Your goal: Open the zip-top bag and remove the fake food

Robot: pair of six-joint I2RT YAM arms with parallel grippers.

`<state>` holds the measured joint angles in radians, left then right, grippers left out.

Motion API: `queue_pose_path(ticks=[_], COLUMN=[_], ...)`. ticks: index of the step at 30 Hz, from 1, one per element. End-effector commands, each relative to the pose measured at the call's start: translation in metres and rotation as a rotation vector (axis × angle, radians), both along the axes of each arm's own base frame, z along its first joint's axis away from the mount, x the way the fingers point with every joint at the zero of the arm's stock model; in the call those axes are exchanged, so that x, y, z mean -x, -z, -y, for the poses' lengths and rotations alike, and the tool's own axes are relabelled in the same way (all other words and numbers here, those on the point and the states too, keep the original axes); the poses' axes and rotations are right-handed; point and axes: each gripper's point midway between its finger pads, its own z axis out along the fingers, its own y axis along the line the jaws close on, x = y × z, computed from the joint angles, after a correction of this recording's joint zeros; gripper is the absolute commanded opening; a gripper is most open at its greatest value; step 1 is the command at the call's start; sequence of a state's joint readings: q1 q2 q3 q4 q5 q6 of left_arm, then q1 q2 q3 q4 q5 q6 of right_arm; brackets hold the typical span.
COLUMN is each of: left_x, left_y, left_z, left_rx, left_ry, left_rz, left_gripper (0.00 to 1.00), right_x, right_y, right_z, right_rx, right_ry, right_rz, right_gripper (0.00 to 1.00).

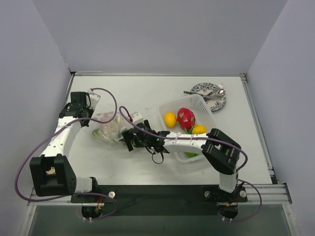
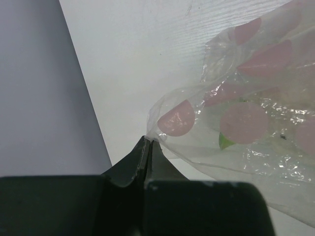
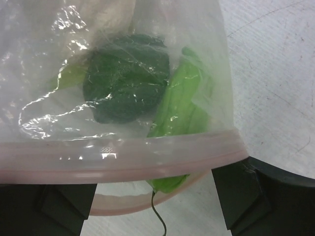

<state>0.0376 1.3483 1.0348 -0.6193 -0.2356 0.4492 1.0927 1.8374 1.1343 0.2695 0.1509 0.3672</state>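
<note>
Top view alone is showing the clear crinkly plastic zip-top bag (image 1: 109,129) lying on the white desk (image 1: 147,93) between both jaws, beside a white mesh basket (image 1: 197,105) holding yellow and red glossy fake food (image 1: 186,118). Left wrist view: left gripper (image 2: 149,142) jaws pressing fully together, pinching the bag's corner. Right wrist view: right gripper (image 3: 152,201) jaws standing wide apart, pink zip strip (image 3: 123,160) lying across the gap, green pieces (image 3: 128,88) sitting inside just ahead, blurring behind glare.
</note>
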Motion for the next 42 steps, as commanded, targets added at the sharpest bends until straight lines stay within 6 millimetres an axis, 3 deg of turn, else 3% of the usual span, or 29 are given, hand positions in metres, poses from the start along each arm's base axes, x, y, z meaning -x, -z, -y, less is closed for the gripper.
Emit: queue_pose_path(ticks=[1, 5, 7, 9, 10, 11, 12, 14, 15, 17, 18, 19, 20, 21, 24, 29, 33, 34, 36, 37, 38, 41, 42], left_x=[-0.006, -0.007, -0.007, -0.007, -0.008, -0.008, -0.008, -0.010, -0.011, -0.013, -0.014, -0.015, -0.016, -0.017, -0.017, -0.018, -0.017, -0.017, -0.017, -0.017, -0.018, -0.018, -0.018], left_y=[-0.022, -0.024, -0.022, -0.021, -0.021, -0.020, -0.018, -0.018, -0.017, -0.017, -0.015, -0.015, -0.015, -0.016, -0.016, -0.016, -0.016, -0.016, -0.016, -0.016, -0.017, -0.019, -0.019], left_z=[0.006, 0.007, 0.006, 0.005, 0.005, 0.004, 0.004, 0.004, 0.003, 0.000, -0.003, -0.005, -0.006, -0.007, -0.004, 0.000, 0.003, 0.003, 0.005, 0.004, 0.005, 0.003, 0.003], left_rx=[0.018, 0.014, 0.009, 0.004, 0.000, -0.002, -0.002, -0.003, -0.003, -0.021, -0.033, -0.040, -0.044, -0.042, -0.026, -0.008, -0.002, -0.001, 0.000, -0.001, -0.002, -0.011, -0.012], left_ry=[0.003, 0.008, 0.008, 0.006, 0.007, 0.005, 0.005, 0.002, 0.000, -0.006, -0.005, -0.012, -0.012, -0.014, -0.012, -0.007, -0.003, -0.002, 0.002, 0.001, 0.005, 0.001, -0.002], left_rz=[0.069, 0.073, 0.068, 0.066, 0.068, 0.067, 0.061, 0.064, 0.062, 0.069, 0.070, 0.071, 0.071, 0.071, 0.069, 0.071, 0.069, 0.069, 0.063, 0.065, 0.066, 0.068, 0.070], left_gripper=[0.00, 0.00, 0.00, 0.00, 0.00, 0.00, 0.00, 0.00, 0.00, 0.00, 0.00, 0.00, 0.00, 0.00, 0.00, 0.00, 0.00, 0.00, 0.00, 0.00, 0.00, 0.00, 0.00], right_x=[-0.017, -0.015, -0.011, -0.007, -0.007, -0.006, -0.006, -0.001, 0.001, 0.008, 0.010, 0.012, 0.016, 0.015, 0.011, -0.009, -0.025, -0.027, -0.034, -0.035, -0.037, -0.027, -0.020], right_y=[0.003, 0.023, 0.028, 0.025, 0.021, 0.017, 0.002, -0.003, -0.024, -0.033, -0.057, -0.064, -0.063, -0.082, -0.098, -0.084, -0.073, -0.072, -0.075, -0.075, -0.076, -0.093, -0.103], right_z=[-0.018, -0.016, -0.010, -0.002, 0.001, 0.005, 0.008, 0.021, 0.026, 0.041, 0.047, 0.055, 0.066, 0.080, 0.117, 0.202, 0.250, 0.254, 0.251, 0.247, 0.243, 0.202, 0.176], right_rx=[-0.010, 0.031, 0.043, 0.037, 0.028, 0.028, 0.012, 0.017, -0.020, -0.026, -0.068, -0.071, -0.061, -0.081, -0.093, -0.052, 0.002, 0.013, 0.057, 0.076, 0.106, 0.114, 0.070], right_ry=[0.033, 0.029, 0.029, 0.031, 0.035, 0.038, 0.041, 0.044, 0.046, 0.043, 0.047, 0.053, 0.061, 0.087, 0.159, 0.411, 0.595, 0.605, 0.584, 0.566, 0.551, 0.390, 0.303], right_rz=[0.014, -0.013, -0.020, -0.015, -0.006, 0.006, 0.028, 0.040, 0.063, 0.071, 0.098, 0.106, 0.111, 0.145, 0.178, 0.187, 0.192, 0.186, 0.194, 0.194, 0.206, 0.302, 0.345], right_gripper=[0.89, 0.87, 0.77, 0.58, 0.52, 0.39, 0.34, 0.30, 0.29, 0.29, 0.29, 0.30, 0.30, 0.31, 0.34, 0.34, 0.43, 0.64, 0.92, 1.00, 1.00, 1.00, 1.00])
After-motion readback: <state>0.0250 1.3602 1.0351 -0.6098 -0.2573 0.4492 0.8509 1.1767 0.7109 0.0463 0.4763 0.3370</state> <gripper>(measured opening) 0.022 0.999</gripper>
